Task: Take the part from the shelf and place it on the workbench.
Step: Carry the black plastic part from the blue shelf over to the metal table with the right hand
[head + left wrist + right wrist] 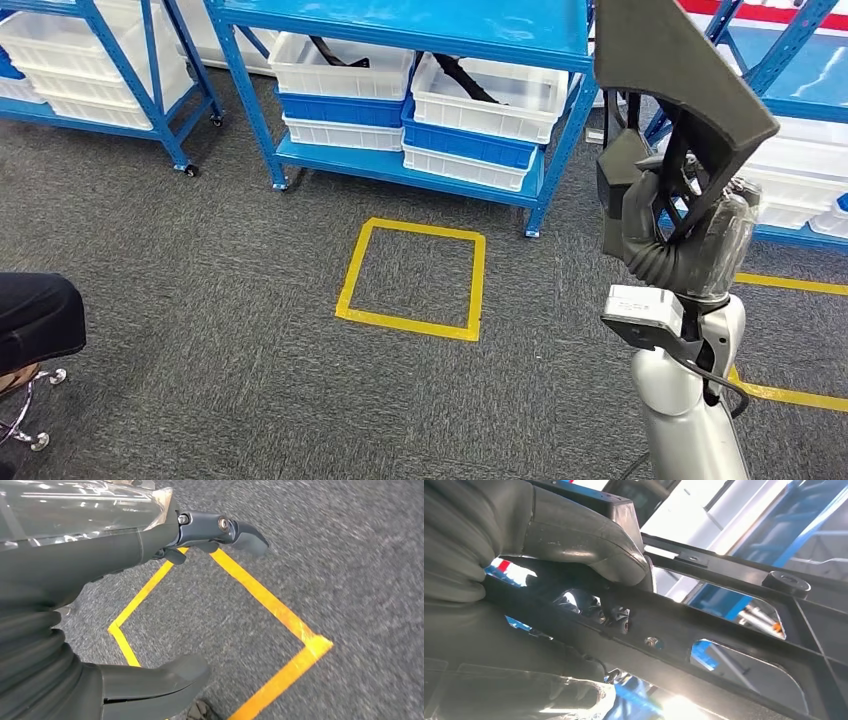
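Two hands are mine, and they are doing different things. My right hand is raised in front of me and closed around the part, a flat dark grey plastic piece with open cut-outs and thin struts. In the right wrist view my thick grey thumb presses across one strut of the part, with the darker fingers wrapped behind it, so the grip looks firm. The part stands upright above my fist, tall against the blue shelf.

My left hand hangs low over grey carpet. Its fingers are spread apart and it holds nothing. Beneath it lies a square of yellow tape marked on the floor.

Ahead of me, the shelf carries white bins stacked on blue ones, and some still hold dark strap-like pieces.

As I judge it, the first half of the task is finished: the part is off the shelf and in my grasp. Carrying it over to the workbench and setting it down is what remains.
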